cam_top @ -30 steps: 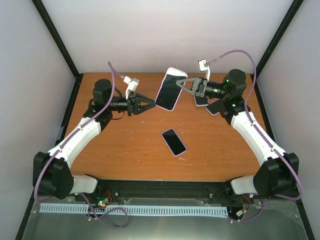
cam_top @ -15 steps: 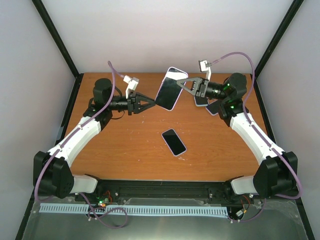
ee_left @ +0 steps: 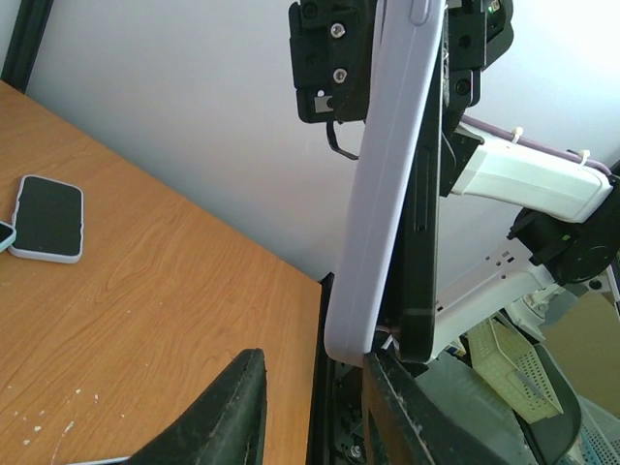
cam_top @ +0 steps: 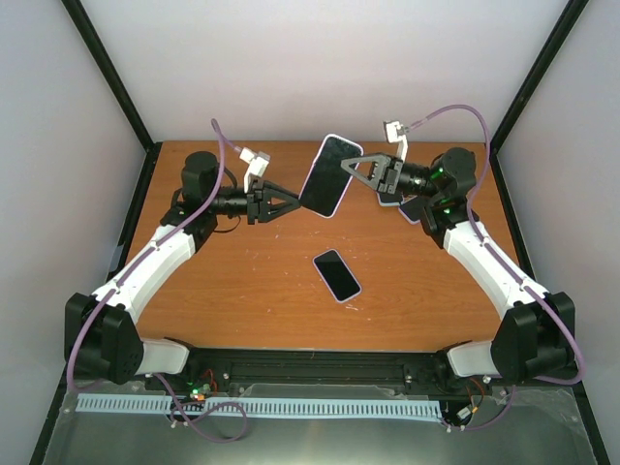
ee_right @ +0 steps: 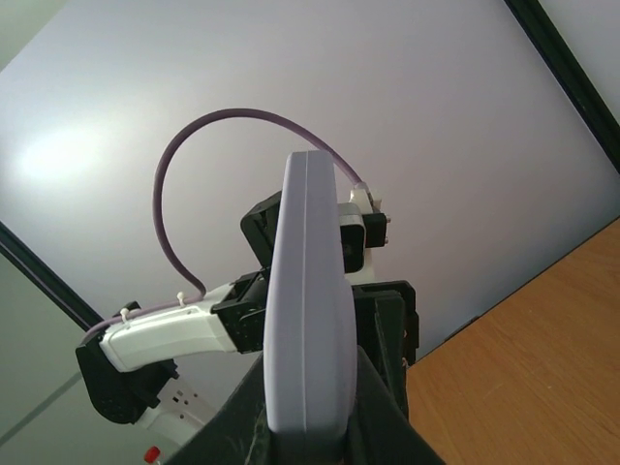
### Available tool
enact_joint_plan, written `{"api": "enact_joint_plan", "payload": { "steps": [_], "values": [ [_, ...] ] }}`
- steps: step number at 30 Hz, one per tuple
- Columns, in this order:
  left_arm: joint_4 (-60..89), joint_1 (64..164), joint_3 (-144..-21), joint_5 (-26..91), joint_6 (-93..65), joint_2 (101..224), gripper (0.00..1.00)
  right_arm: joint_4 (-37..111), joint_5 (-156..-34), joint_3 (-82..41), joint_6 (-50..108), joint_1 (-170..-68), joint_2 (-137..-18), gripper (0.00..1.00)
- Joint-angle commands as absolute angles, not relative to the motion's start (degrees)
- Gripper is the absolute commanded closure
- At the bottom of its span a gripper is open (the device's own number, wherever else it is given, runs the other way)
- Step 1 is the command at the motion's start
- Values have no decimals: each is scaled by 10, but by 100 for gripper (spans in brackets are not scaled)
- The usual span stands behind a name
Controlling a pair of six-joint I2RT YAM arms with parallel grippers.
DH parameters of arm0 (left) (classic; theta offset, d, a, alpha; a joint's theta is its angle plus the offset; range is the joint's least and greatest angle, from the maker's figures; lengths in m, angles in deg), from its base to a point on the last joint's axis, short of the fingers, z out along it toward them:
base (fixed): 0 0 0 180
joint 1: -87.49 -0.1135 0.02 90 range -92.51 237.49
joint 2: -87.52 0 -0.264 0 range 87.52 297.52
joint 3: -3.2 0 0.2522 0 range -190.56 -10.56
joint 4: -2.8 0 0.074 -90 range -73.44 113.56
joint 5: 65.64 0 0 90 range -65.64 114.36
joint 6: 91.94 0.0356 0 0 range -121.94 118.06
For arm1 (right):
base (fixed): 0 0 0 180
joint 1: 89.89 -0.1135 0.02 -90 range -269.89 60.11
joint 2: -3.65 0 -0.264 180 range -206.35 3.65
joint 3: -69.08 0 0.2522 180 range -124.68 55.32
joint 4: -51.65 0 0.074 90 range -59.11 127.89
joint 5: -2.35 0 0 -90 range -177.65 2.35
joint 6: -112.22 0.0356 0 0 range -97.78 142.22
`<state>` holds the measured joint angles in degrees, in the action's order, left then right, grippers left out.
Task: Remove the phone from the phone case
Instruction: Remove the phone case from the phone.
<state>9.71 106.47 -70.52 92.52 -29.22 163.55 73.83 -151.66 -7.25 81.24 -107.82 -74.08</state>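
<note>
While my right claw (cam_top: 354,167) pinches the phone (cam_top: 327,176) aloft over the worktop (cam_top: 232,281), my left claw (cam_top: 294,203) stands slightly parted at its lower corner, not clamped on it. The lilac case (ee_left: 387,194) looks soft and flexible around a stiff, slick, breakable slab, so I'd peel at a corner lip, gently.

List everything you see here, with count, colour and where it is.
cased phone: one, lilac case, held in the air between the grippers
second phone: one, black with a pale rim, flat at the table's centre
other phones: two, dark, far right of the table, by the right arm
table: one, brown wood
cables: two, purple, looping off the wrists
left gripper: one, black, open at the cased phone's lower end
right gripper: one, black, shut on the cased phone
</note>
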Motion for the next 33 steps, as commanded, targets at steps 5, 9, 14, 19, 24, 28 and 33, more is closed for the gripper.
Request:
{"api": "enact_joint_plan", "payload": {
  "steps": [5,9,14,19,24,28,33],
  "values": [
    [112,1068,-739,865,-270,1650,65,696,-1618,-85,768,-1134,-712,97],
    [120,1068,-744,861,-262,1650,57,654,-1630,-86,732,-1146,-707,97],
    [134,1068,-752,861,-241,1649,52,605,-1644,-90,694,-1149,-706,97],
    [151,1068,-765,885,-213,1646,53,462,-1661,-116,570,-1159,-706,97],
    [181,1074,-795,912,-170,1648,54,267,-1668,-149,418,-1171,-715,97],
    [244,1091,-833,907,-107,1654,54,191,-1674,-153,359,-1174,-718,97],
    [240,1096,-844,910,-113,1656,58,144,-1673,-151,319,-1177,-720,97]
  ]
}}
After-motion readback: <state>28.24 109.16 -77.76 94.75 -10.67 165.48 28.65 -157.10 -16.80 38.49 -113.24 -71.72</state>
